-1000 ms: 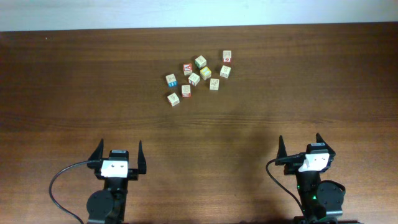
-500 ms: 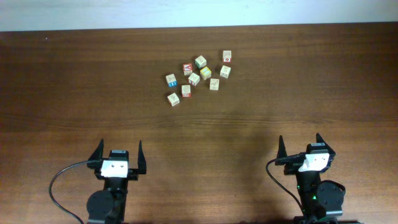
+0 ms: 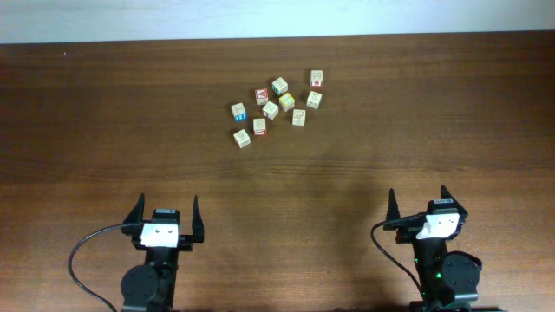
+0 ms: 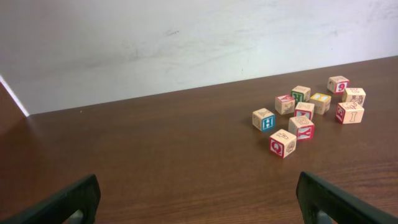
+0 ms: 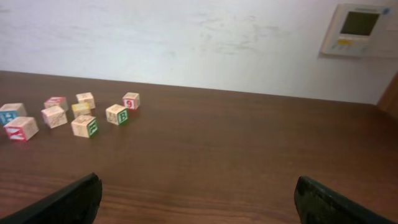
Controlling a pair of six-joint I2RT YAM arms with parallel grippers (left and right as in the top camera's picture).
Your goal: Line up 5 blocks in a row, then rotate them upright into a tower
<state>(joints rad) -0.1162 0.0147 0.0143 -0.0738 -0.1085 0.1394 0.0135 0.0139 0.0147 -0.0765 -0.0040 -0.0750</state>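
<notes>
Several small pale wooden blocks lie in a loose cluster on the far middle of the table, among them a yellow-green block (image 3: 287, 101) (image 4: 321, 102) (image 5: 81, 109) and a block with a red mark (image 3: 316, 79) (image 4: 338, 84) (image 5: 130, 100). My left gripper (image 3: 166, 208) (image 4: 199, 205) stands open at the near left, far from the cluster, with nothing between its fingers. At the near right my right gripper (image 3: 417, 201) (image 5: 199, 202) is open and empty too, the blocks ahead to its left.
A cube with blue print (image 3: 238, 112) (image 4: 264, 119) and one with a bold red face (image 3: 262, 96) sit in the same cluster. The dark wooden table (image 3: 104, 130) ends at a white wall behind the blocks. A wall panel (image 5: 360, 30) hangs at the far right.
</notes>
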